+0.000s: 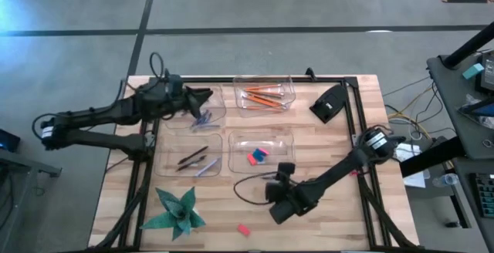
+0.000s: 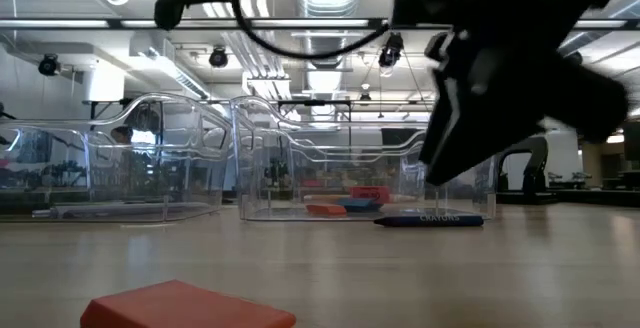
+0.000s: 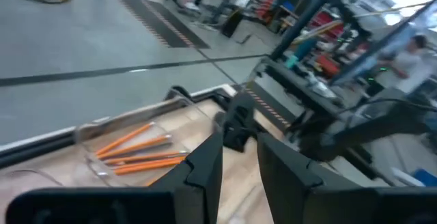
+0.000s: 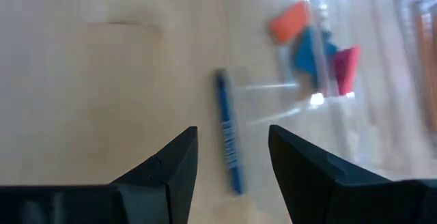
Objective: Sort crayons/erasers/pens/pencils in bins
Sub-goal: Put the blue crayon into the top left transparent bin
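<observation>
Four clear bins stand on the table. The far-left bin (image 1: 202,108) holds blue crayons (image 1: 202,119), and my left gripper (image 1: 205,96) hangs above it, open and holding nothing. The far-right bin (image 1: 266,95) holds orange pencils (image 3: 136,152). Dark pens (image 1: 193,159) lie in the near-left bin. Erasers (image 1: 257,156) lie in the near-right bin (image 1: 239,141). One blue crayon (image 4: 229,142) lies flat on the table beside that bin. My right gripper (image 4: 232,145) hovers open over it, slanting down, with a finger on either side and touching nothing.
A green folded-paper star (image 1: 177,210) sits at the near left. A pink eraser (image 1: 243,228) lies loose by the near edge. A black object (image 1: 330,102) rests at the far right, and a dark cable loop (image 1: 248,190) lies near my right gripper.
</observation>
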Motion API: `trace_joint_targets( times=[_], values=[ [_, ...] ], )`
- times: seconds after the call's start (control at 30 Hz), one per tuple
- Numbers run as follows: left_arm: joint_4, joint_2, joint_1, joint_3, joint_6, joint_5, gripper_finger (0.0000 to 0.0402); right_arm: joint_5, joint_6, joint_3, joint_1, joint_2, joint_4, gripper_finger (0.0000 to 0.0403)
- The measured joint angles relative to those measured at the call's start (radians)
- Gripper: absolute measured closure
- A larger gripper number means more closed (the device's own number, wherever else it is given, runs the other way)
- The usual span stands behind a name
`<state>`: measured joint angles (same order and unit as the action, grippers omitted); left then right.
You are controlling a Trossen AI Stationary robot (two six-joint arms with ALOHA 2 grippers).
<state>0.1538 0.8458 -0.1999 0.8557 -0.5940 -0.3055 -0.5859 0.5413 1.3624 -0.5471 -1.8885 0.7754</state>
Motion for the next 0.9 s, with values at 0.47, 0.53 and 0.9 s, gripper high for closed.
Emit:
trace_joint_targets(
  times=[0.47, 0.53, 0.9],
  values=[
    [-0.019, 0.011, 0.103, -0.001, -0.002, 0.000, 0.0322, 0.173, -0.090, -0.026, 0.087, -0.004, -0.041, 0.0232],
    [-0.019, 0.023, 0.103, -0.001, -0.002, 0.000, 0.0322, 0.175, -0.087, -0.027, 0.087, -0.004, -0.048, 0.0232],
    [-0.077, 0.088, 0.104, 0.003, -0.002, 0.010, 0.0322, 0.133, -0.066, -0.031, 0.088, -0.002, -0.075, 0.0232]
  ],
)
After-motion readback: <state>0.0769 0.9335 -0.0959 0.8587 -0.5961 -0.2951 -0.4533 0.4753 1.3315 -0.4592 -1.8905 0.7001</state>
